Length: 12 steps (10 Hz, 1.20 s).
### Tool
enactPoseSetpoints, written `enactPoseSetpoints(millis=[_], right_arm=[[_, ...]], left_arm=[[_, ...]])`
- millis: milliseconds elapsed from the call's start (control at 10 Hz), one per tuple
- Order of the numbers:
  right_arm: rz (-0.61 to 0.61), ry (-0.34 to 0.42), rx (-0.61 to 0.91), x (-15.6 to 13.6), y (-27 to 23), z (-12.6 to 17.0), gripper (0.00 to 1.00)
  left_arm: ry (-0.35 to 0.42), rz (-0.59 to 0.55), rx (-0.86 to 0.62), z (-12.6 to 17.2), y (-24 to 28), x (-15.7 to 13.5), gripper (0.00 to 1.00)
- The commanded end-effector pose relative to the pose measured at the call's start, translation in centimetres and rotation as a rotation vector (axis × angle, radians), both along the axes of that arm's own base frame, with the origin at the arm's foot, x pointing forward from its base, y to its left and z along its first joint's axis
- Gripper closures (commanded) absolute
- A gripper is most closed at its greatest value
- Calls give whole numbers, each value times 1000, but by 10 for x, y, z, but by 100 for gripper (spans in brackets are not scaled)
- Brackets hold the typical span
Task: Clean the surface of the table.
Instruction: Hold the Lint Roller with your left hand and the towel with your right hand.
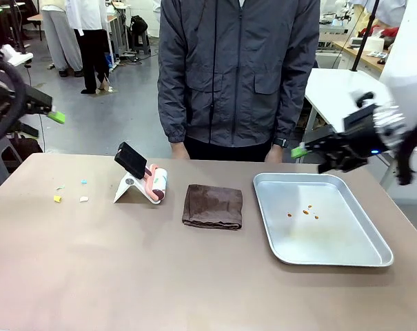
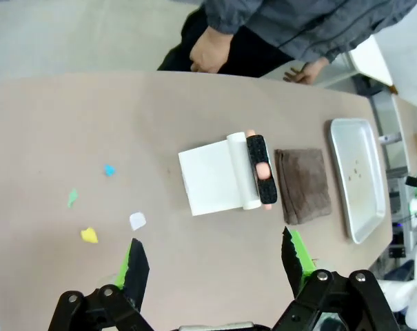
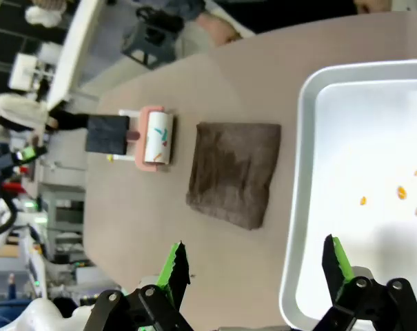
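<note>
Surface: the large rectangular, matte brownish-taupe surface (image 1: 125, 269) fills the lower half of the front view, between the robot and a person.
Scraps: four small paper scraps, one yellow (image 1: 57, 199), one white (image 1: 84, 199), one cyan (image 1: 84, 182) and one pale green (image 1: 59, 187). They lie at 10 o'clock from the surface's middle, near one another but apart.
Roller: one lint roller (image 1: 155, 183) with a pink frame, a white roll and a black handle sits at 11 o'clock, resting on one white folded stand (image 1: 129, 189).
Cloth: one folded dark brown cloth (image 1: 213, 206) lies at 12 o'clock, between the roller and the tray and touching neither.
Tray: one shiny rectangular metal tray (image 1: 262, 207) lies at 2 o'clock.
Crumbs: four small orange crumbs (image 1: 306, 211) lie in the tray's far half.
Person: one person in a dark grey zip jacket (image 1: 239, 69) stands at 12 o'clock, with both hands at the far edge.
Left end effector: the left end effector (image 2: 210, 238) is raised off the surface's 9 o'clock end. Its green-padded fingers are spread wide and hold nothing.
Right end effector: the right end effector (image 3: 255, 241) is raised near the tray's far right corner. Its fingers are spread wide and hold nothing.
</note>
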State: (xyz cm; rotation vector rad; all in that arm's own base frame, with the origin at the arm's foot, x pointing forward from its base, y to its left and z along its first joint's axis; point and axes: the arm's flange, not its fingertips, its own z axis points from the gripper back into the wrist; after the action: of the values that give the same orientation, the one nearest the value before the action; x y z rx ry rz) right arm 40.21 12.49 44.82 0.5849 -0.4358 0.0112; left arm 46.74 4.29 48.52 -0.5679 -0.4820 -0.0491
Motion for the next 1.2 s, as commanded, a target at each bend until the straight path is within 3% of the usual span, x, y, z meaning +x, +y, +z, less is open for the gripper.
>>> enactPoseSetpoints(millis=[0,200,400,600,800,900,1000,1100], right_arm=[[26,54,-48,30,34,-15,0],[120,132,-63,37,77,-39,0],[211,183,-71,35,104,-58,0],[223,222,-99,36,118,-73,0],[187,228,-101,40,118,-75,0],[235,211,-81,30,116,-83,0],[235,211,-81,30,116,-83,0],[235,211,-81,30,116,-83,0]], left_arm=[[-9,-59,33,-8,1,18,0],[35,-153,30,-25,-17,39,0],[17,-220,-38,-32,-25,52,0],[23,-256,-126,-35,-20,58,0],[136,-227,-218,-49,-6,66,0],[195,-197,-222,-54,-1,69,0],[93,-235,-169,-44,-17,57,0],[93,-235,-169,-44,-17,57,0]])
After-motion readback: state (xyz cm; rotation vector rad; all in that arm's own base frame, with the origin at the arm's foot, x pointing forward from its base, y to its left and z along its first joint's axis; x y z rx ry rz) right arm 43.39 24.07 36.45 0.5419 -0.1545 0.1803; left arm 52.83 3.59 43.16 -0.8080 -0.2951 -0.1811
